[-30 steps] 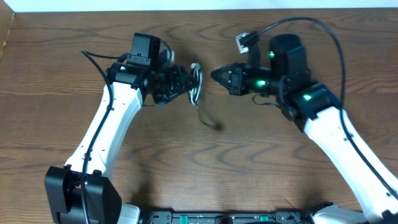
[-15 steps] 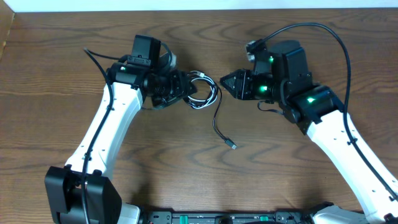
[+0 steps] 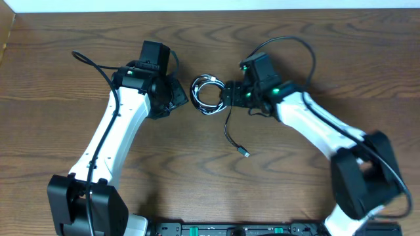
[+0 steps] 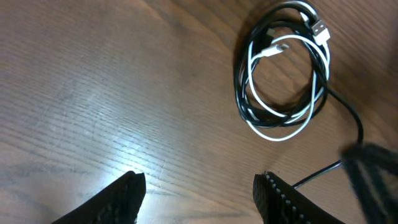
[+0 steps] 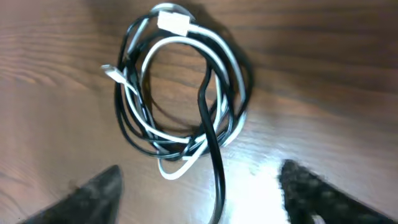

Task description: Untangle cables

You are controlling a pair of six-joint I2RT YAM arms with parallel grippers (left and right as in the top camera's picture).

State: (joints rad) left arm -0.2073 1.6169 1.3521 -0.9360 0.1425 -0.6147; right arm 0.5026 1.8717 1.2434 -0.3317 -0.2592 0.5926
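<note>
Since the frame half a second before, the right pincer (image 3: 228,95) had been swung in leftward and brought up to the right edge of the cables (image 3: 194,97). The left pincer (image 3: 177,97) had been drawn back off their left edge, so that a strip of bare wood was left between. The bundle itself had been left in much the same place.

Nearest the arm bases, on the brown wooden surface (image 3: 210,190), a small plug (image 3: 245,153) was seen at the end of a single black tail (image 3: 228,131). That tail could be traced back, curving, to the bundle, which lay flat in the middle of the surface between the two pincers. Three thin cords were wound there into one loose ring. Two black cords (image 4: 240,93) and a white cord (image 4: 277,134) were laid over and under each other round an open centre of bare wood. In the right wrist view a white rectangular plug (image 5: 173,22) was seen at the top of the ring, and a small silver-tipped end (image 5: 112,71) on its left side.

Both pincers were seen released. In the left wrist view the fingers (image 4: 121,199) were spread wide over bare wood, with nothing between them. In the right wrist view the blurred fingers (image 5: 93,193) were likewise parted, and the black tail ran down between them, clear of both.
</note>
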